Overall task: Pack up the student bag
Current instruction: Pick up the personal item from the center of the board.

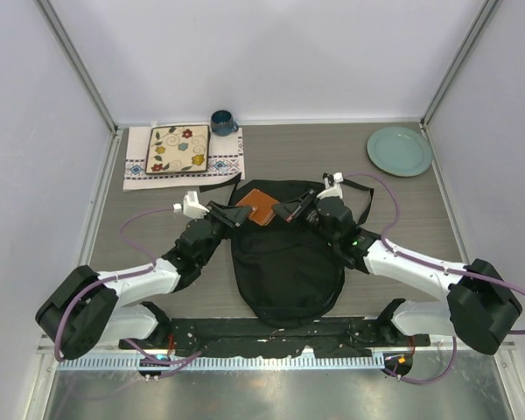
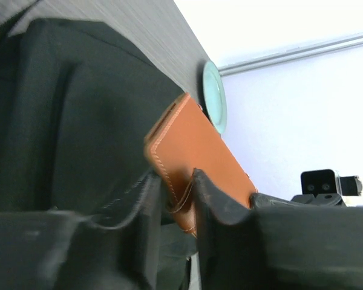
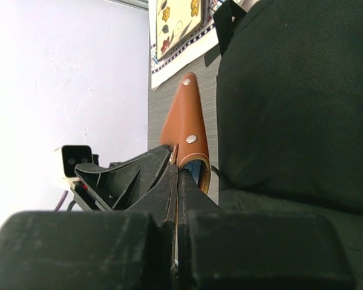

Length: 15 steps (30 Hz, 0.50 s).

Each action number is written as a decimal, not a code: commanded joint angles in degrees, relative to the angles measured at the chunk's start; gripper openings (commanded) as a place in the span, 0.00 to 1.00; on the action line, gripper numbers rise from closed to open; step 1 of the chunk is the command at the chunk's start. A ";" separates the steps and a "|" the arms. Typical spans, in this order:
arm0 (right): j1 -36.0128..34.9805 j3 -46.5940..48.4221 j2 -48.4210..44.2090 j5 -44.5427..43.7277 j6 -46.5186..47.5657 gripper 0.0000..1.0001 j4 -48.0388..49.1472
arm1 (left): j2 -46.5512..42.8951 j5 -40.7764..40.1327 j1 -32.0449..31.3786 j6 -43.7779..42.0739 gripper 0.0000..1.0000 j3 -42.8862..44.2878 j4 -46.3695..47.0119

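Student bag (image 1: 284, 262) flat on tabletop (image 1: 402, 227), arms either side of it. Soft, floppy, prob. light and sags if lifted, so grab strap or far-end rim. Tan leather case (image 1: 259, 206) at bag's far end: stiffer, smooth, may slip. Left pincer (image 1: 239, 213) narrow, clamping case faces. Right pincer (image 1: 290, 210) pinching case edge.

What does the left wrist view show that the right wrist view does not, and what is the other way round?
Only the left wrist view shows the green plate near the table's edge and the broad flat face of the brown leather case. Only the right wrist view shows the flowered tile on its white cloth, a black strap, and the case's metal studs and blue inside. Both show the case, the student bag and the table.
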State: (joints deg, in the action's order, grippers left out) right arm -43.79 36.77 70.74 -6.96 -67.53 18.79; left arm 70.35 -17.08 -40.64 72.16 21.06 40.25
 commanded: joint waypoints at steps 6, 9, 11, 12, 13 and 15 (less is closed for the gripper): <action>-0.33 -1.00 -4.29 2.92 3.63 0.22 -2.60 | -5.04 -3.49 -0.31 -3.51 0.00 2.14 -3.05; -0.07 -1.44 -6.57 2.39 6.78 0.50 -5.95 | -7.94 -3.13 -0.31 -7.55 0.00 3.28 -7.27; -0.07 -1.09 -7.80 2.22 8.72 0.59 -9.46 | -9.78 -3.31 -0.31 -10.18 0.00 4.51 -10.09; -0.07 -1.09 -9.03 2.39 10.38 0.60 -10.51 | -10.49 -3.05 -0.14 -11.15 0.00 4.86 -12.63; 0.11 -1.44 -9.82 2.22 10.83 0.61 -11.48 | -11.02 -2.52 0.30 -12.21 0.00 5.48 -14.22; 1.16 -1.53 -11.75 3.61 12.24 0.63 -13.60 | -12.77 -1.73 0.65 -15.02 0.00 7.06 -18.69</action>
State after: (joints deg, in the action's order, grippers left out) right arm -43.66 34.92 63.07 -4.58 -60.51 9.34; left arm 61.01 -18.46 -40.66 64.38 23.81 29.08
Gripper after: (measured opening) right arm 0.617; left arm 0.027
